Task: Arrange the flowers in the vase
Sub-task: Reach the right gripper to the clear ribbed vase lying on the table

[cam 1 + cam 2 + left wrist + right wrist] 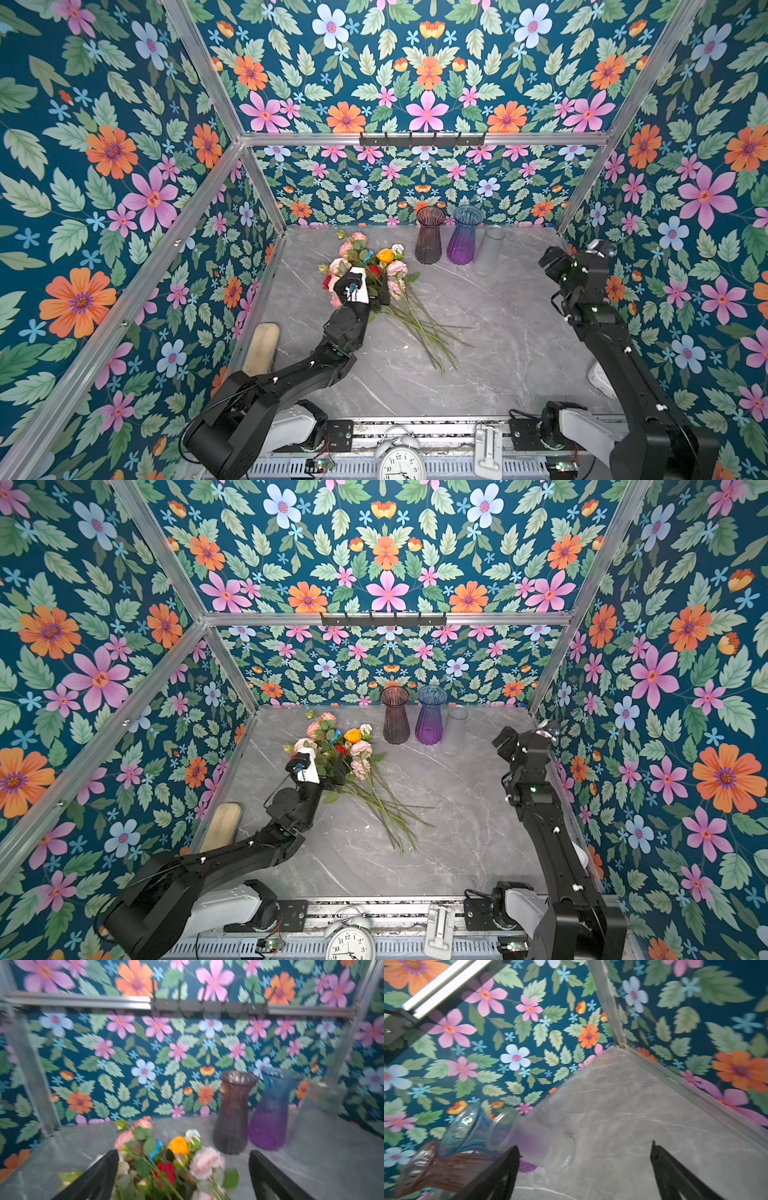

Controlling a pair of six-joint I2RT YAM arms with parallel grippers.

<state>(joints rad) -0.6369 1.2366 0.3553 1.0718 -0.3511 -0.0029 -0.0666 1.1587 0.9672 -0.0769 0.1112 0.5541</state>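
Grey marble table [498, 353]: flowers [397, 269], vases [462, 245].

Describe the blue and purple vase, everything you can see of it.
The blue and purple vase looks like ribbed, see-through glass: blue at its flared rim, fading to purple at the wider base. It stands upright and empty near the table's back edge, between a brownish vase and a frosted clear cylinder.

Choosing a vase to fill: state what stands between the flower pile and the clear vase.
Two vases: a brownish vase nearest the flowers, then a blue-purple vase beside the clear vase; both top views show it.
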